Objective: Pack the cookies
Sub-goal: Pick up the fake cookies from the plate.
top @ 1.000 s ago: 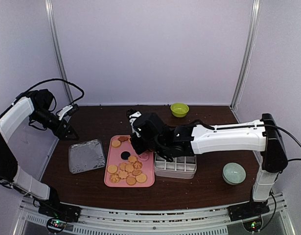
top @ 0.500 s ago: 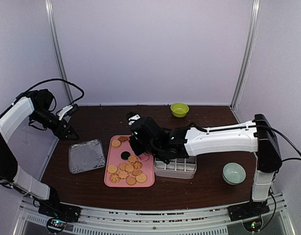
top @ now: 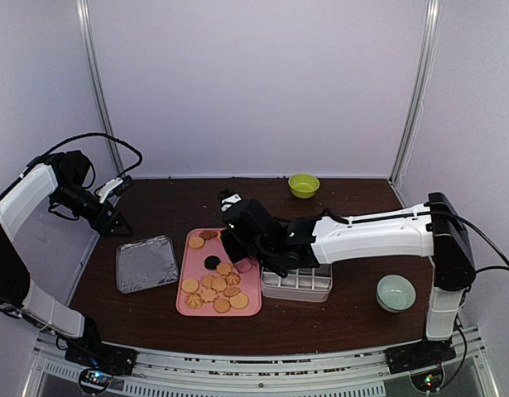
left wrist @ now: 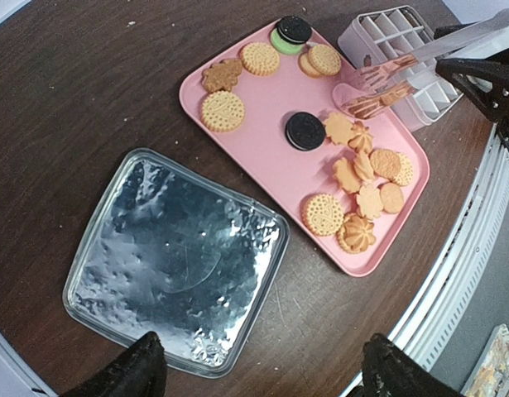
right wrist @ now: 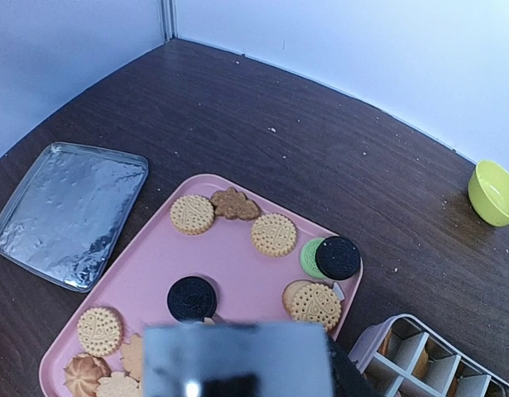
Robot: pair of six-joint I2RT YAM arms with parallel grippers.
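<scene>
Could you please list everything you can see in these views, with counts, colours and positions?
cookies: roughly eighteen, mostly golden-tan, two black, one brown, one green; on the pink tray
pink tray: one, pink; middle of the table
foil tray: one, silvery; left of the pink tray
compartment box: one, white; right of the pink tray
small bowl: one, yellow-green; far edge of the table
second bowl: one, pale green; near right
tongs: one pair, clear or silvery; tips over the pink tray's right edge
table: one, dark brown
left gripper: open, above the foil tray's side
right gripper: holding the tongs
</scene>
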